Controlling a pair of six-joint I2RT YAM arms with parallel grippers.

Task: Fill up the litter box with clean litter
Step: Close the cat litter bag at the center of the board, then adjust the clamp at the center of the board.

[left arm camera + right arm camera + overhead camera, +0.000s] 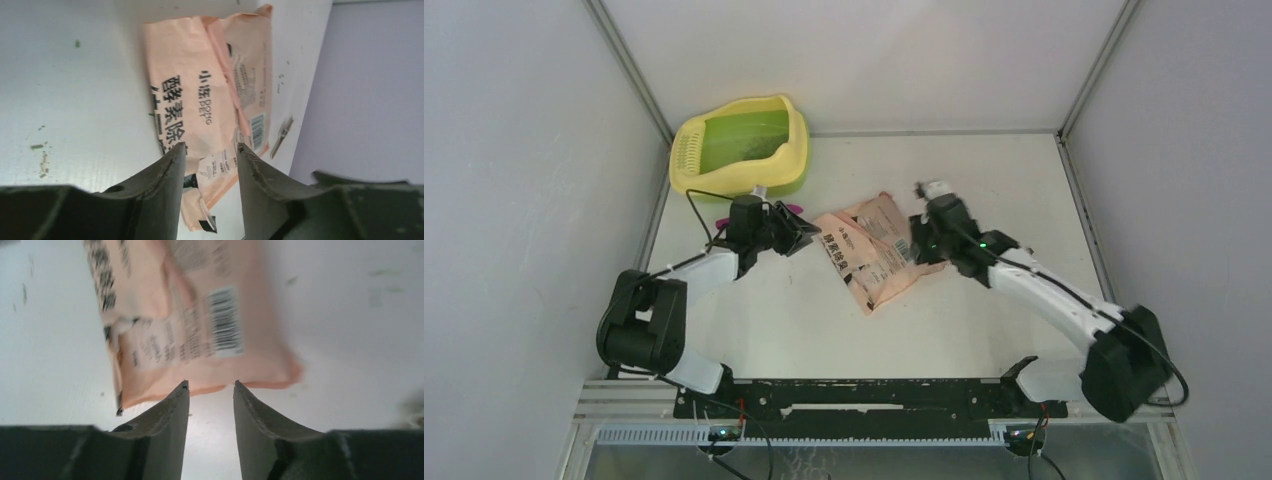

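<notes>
litter box (pixel 796 140): seen well beyond the printed bag (pixel 874 255), to its left | left gripper (pixel 210 147): half parted, nothing held, at bag's left end | right gripper (pixel 210 384): half parted, empty, at bag's right edge | handling: bag judged soft, light, slippery; sealed edges best pinched

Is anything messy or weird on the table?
Yes. The pink-orange printed bag lies flat and crumpled mid-table. Small dark specks are scattered on the white table beside it. They are probably spilled litter, and they are outside the litter box.
</notes>
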